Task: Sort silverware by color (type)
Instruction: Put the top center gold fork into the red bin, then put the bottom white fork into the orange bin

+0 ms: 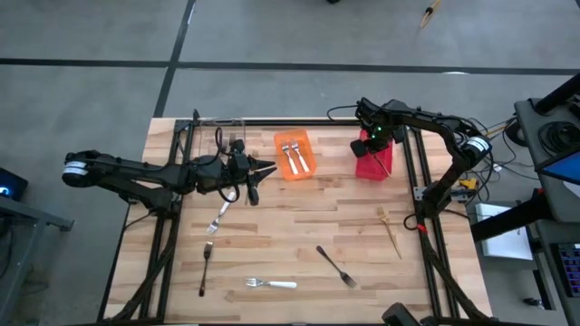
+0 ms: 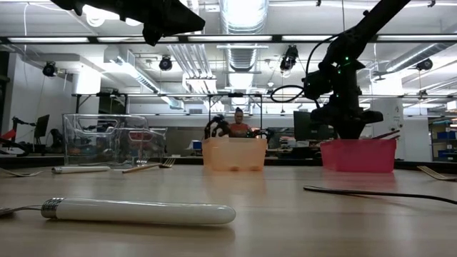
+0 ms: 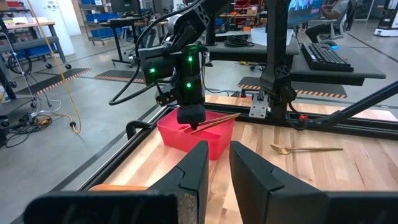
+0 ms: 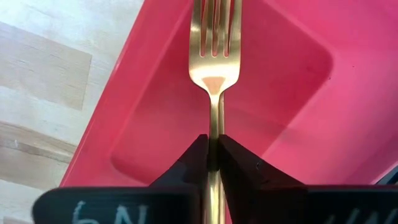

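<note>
While hanging over the red bin (image 4: 292, 93), the right gripper (image 4: 212, 152) pinches a gold fork (image 4: 215, 56) by its handle, tines pointing ahead.

Both arms are matte black, jointed tubes with black cables looped alongside; the right gripper (image 3: 191, 118) housing glows with small green lights, its dark fingers (image 4: 239, 165) wedge-shaped.

Gold fork (image 4: 213, 74), red bin (image 4: 292, 93)
</note>
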`<act>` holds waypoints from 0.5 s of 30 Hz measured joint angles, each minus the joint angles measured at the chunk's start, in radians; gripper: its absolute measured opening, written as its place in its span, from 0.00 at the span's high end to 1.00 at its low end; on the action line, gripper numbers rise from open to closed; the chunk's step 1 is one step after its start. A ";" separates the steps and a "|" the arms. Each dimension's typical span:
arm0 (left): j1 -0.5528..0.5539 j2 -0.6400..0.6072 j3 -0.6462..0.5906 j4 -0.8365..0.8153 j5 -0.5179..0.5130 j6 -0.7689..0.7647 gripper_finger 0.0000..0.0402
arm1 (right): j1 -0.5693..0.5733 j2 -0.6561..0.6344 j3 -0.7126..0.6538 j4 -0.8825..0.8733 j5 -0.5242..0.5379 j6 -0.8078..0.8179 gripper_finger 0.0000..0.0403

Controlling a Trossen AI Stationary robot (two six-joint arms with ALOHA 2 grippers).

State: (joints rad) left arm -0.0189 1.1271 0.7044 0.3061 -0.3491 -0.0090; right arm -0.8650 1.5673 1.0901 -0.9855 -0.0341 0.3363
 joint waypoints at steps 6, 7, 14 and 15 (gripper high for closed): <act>0.000 0.000 0.000 0.000 0.000 0.000 0.88 | 0.000 0.000 0.000 -0.001 0.000 0.002 0.82; 0.000 0.000 0.000 0.000 0.000 0.000 0.88 | 0.000 0.000 0.000 -0.001 0.000 0.002 0.80; 0.000 0.000 0.000 0.000 0.000 0.000 0.88 | 0.000 -0.001 0.002 -0.009 0.000 -0.001 0.74; 0.000 0.000 0.000 0.000 0.000 0.000 0.88 | 0.000 -0.002 0.007 -0.019 0.000 -0.007 0.74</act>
State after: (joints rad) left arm -0.0189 1.1271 0.7044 0.3061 -0.3491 -0.0092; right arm -0.8646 1.5658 1.0970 -1.0042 -0.0341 0.3298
